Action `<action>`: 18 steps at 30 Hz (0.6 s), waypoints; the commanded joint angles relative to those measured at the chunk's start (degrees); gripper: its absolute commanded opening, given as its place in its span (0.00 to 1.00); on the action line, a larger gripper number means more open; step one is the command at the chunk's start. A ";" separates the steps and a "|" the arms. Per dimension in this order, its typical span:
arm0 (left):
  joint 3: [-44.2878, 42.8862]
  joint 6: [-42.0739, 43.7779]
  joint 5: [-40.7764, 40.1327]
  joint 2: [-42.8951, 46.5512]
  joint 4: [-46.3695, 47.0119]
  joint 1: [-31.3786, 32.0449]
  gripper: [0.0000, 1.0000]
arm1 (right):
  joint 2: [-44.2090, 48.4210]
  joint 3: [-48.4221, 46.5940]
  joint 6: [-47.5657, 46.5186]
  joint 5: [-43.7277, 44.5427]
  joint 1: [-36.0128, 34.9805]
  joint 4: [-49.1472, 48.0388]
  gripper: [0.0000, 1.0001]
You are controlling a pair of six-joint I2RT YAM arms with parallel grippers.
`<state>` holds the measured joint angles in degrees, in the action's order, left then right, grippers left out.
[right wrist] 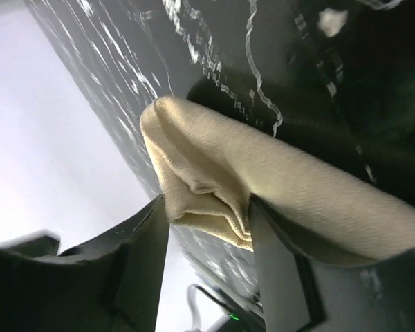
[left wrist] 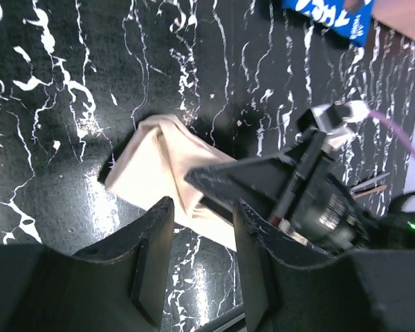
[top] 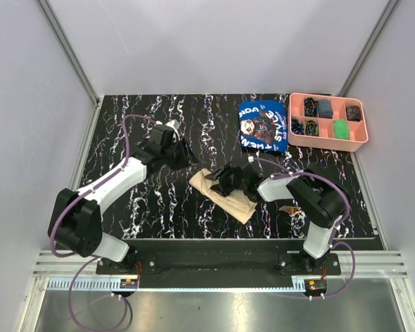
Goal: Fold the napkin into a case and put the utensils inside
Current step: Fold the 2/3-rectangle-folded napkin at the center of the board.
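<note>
Looking along the left gripper (left wrist: 202,207), we see its jaws about half apart with nothing between them. The napkin (left wrist: 152,159) lies just ahead of its fingertips, and they do not touch it. Bare black marbled table (top: 145,207) runs out to that gripper's left and behind it as far as the table's edge, so we have open room on that side.

Our right gripper (right wrist: 207,207) is down on the cloth with its jaws also parted. The napkin's layered, folded end sits between its fingers (right wrist: 142,263) and looks puffy rather than pinched. We cannot tell for sure whether either finger presses it.

The napkin is a narrow folded oblong lying slantwise. One end points toward the left gripper and the other runs back under the right gripper toward the right arm's base, stopping near the table's front edge. Room is tighter there.

Beyond the right gripper lies a blue printed cloth (top: 263,124), well apart from the napkin. Further beyond and to that gripper's right, a pink tray (top: 328,144) sits at the table's far corner.
</note>
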<state>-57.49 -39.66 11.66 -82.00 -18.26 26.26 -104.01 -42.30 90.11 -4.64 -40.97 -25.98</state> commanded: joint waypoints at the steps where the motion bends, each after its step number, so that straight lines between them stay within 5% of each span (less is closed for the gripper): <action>1: -2.01 0.46 2.31 -2.29 0.42 -0.42 0.41 | 4.15 -3.04 -16.42 -3.79 0.54 11.45 0.59; 11: -2.71 0.99 1.79 -1.76 -0.20 -0.86 0.41 | 15.14 -4.28 -34.72 -9.33 3.78 19.29 0.71; 18: 0.18 -0.42 4.95 -1.77 1.91 1.15 0.32 | 20.08 -0.50 -41.93 -23.28 15.30 22.72 0.65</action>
<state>-57.63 -39.64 13.58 -84.55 -19.59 25.85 -85.08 -43.64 55.59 -19.05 -30.74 -7.11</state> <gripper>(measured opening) 0.349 0.688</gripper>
